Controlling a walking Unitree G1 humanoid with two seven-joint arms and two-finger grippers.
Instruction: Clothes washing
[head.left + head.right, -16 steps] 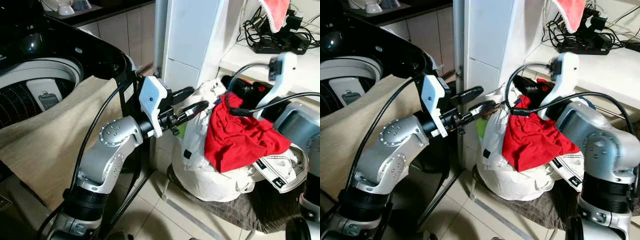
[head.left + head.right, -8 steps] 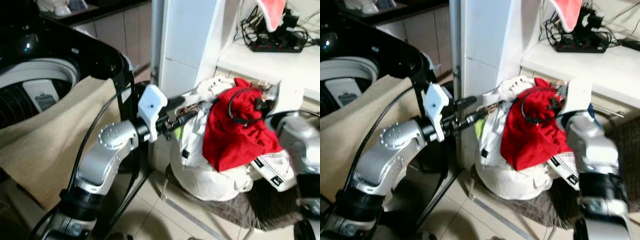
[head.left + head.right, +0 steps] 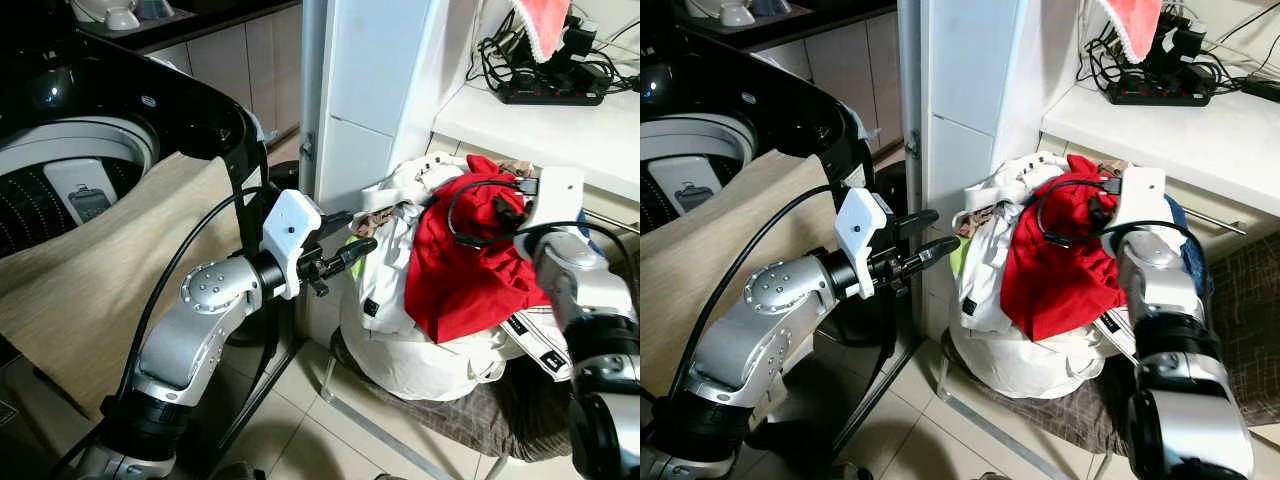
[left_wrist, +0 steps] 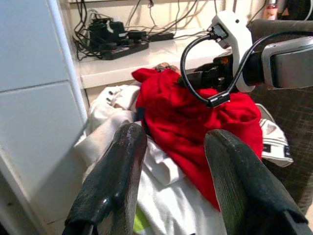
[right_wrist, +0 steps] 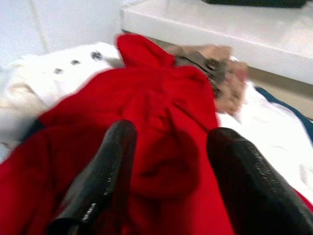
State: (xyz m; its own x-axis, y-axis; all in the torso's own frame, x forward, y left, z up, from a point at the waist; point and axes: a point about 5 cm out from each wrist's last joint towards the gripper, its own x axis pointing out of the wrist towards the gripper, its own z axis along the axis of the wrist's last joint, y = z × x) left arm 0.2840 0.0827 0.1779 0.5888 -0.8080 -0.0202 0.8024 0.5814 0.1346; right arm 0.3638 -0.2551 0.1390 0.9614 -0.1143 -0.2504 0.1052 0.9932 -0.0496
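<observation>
Left eye view puts the left arm nearest, rising from the lower left of the frame, its left gripper (image 3: 345, 238) near the centre with both black fingers spread and nothing between them, pointing at the laundry pile but short of it. In the left wrist view the same fingers (image 4: 110, 181) stand well apart with the clothes visible through the gap. Just beyond, at centre right, sits the heap of white laundry (image 3: 400, 340) on a dark checked cloth (image 3: 500, 420), with the red garment (image 3: 470, 260) draped over its top. The right gripper (image 5: 166, 166) reaches in from the right edge onto that red cloth; its fingers are spread to either side of a raised fold and look to be pressing into the fabric, but they have not closed on it. At the left of the frame a beige cloth (image 3: 90, 290) hangs over the rim of the open top-loading washing machine (image 3: 60, 160), whose drum shows no clothes that I can make out. Farther back, upper right, a white shelf (image 3: 540, 125) carries a power strip (image 3: 555, 92) and tangled cables. Judging from this, the work is at an early stage: the red garment is not yet gripped, and the whole pile is left to move into the machine.
</observation>
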